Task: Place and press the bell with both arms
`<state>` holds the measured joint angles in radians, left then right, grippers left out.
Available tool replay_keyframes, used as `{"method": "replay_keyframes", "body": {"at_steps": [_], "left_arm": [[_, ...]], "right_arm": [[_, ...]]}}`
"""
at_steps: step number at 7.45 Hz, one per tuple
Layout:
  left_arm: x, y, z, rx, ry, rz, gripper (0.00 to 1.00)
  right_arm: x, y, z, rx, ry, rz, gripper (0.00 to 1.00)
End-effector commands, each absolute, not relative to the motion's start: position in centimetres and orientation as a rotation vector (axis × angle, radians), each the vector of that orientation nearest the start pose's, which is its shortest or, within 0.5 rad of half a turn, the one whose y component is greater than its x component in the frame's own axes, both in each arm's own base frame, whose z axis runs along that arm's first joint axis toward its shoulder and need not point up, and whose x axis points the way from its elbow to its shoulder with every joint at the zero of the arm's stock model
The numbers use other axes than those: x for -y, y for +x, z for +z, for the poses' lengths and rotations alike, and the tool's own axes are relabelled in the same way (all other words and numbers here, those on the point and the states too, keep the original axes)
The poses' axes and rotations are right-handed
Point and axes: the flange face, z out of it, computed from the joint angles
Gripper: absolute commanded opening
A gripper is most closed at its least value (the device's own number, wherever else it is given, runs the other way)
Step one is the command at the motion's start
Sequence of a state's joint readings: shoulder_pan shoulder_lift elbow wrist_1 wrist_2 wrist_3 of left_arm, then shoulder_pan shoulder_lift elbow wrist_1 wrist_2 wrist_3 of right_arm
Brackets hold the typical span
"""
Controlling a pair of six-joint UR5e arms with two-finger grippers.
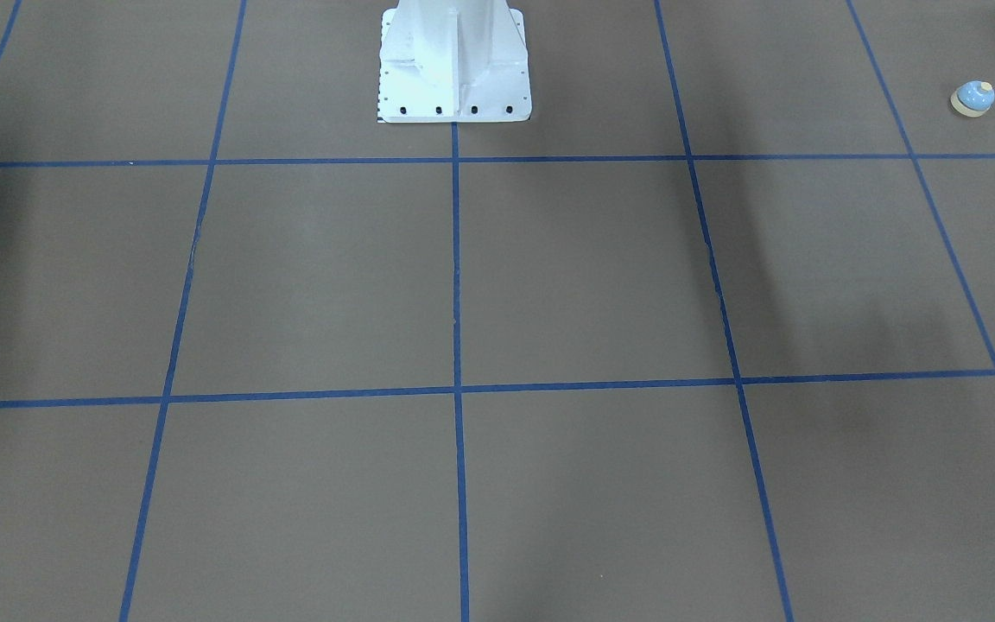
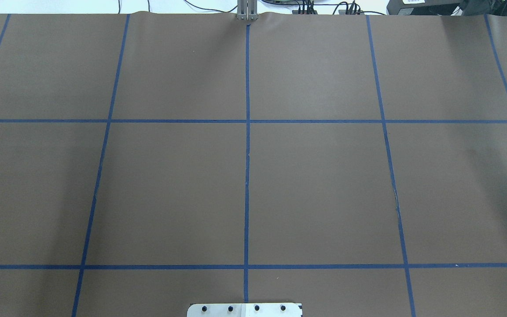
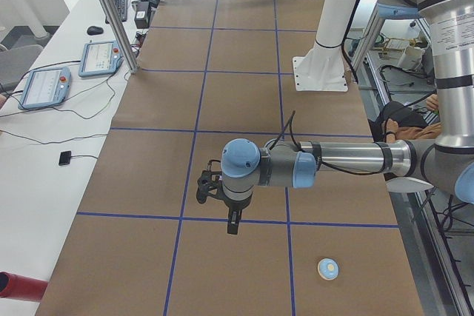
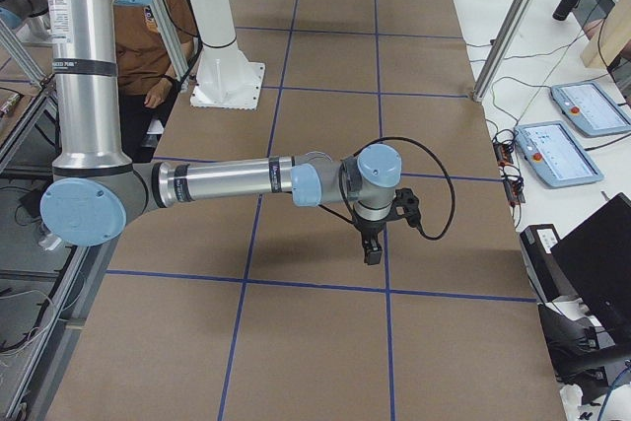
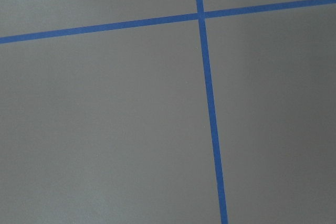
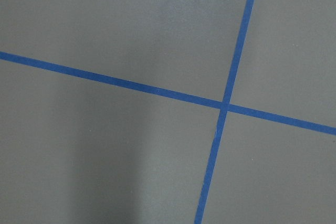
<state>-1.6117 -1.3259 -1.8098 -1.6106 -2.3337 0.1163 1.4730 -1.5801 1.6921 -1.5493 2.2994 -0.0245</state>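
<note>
Nearest the lens at the table's left end, the grey-and-silver left arm with light-blue joint caps (image 3: 348, 157) reaches out level over the brown paper-covered table (image 1: 601, 276), which is marked into squares by blue tape lines (image 2: 247, 176). Its black left gripper (image 3: 232, 227) points straight down and hangs above the paper beside a tape line. It touches nothing and carries no object that shows. Whether its fingers are spread or pressed together cannot be told from this side view.

From the opposite end, the matching right arm (image 4: 227, 182) stretches out the same way. Its black right gripper (image 4: 371, 255) also points down, clear of the table, and the set of its fingers cannot be told either. White labels on both arms' upright sections carry print too small to read.

A small light-blue dome-shaped bell with a cream base and cream button (image 1: 972, 98) stands upright on the paper in an outer square on the robot's left, towards the robot's edge of the table. It is well apart from the left gripper and far from the right one.

A white bolted pedestal (image 1: 454, 60) rises at the table's middle edge. Each wrist camera looks down on bare brown paper and a crossing of blue tape. Two grey touchscreen pendants (image 3: 100, 57) lie on the white side bench.
</note>
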Motion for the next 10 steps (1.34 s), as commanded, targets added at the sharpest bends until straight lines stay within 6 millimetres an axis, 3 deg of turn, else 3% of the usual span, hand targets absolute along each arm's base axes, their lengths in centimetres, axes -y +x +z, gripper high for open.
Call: {"method": "replay_keyframes", "body": {"at_steps": [1, 2, 4, 6, 8, 10], "left_arm": [[38.6, -7.9, 65.2, -0.753, 0.129, 0.124, 1.00], [38.5, -7.9, 66.5, -0.754, 0.131, 0.130, 1.00], [38.6, -7.9, 66.2, -0.749, 0.177, 0.145, 1.00], [36.9, -7.8, 67.4, -0.752, 0.150, 0.137, 1.00], [36.1, -7.4, 66.4, -0.799, 0.172, 0.141, 1.00], [35.9, -7.0, 66.6, -0.821, 0.138, 0.101, 1.00]], "right_arm": [[48.3, 3.4, 61.2, 0.731, 0.095, -0.132, 1.00], [48.3, 3.3, 61.1, 0.737, 0.096, -0.133, 1.00], [48.3, 3.3, 61.2, 0.738, 0.093, -0.132, 1.00], [48.2, 3.2, 61.6, 0.738, 0.086, -0.130, 1.00], [48.3, 3.2, 62.3, 0.738, 0.074, -0.130, 1.00], [48.3, 3.3, 62.9, 0.736, 0.070, -0.130, 1.00]]}}
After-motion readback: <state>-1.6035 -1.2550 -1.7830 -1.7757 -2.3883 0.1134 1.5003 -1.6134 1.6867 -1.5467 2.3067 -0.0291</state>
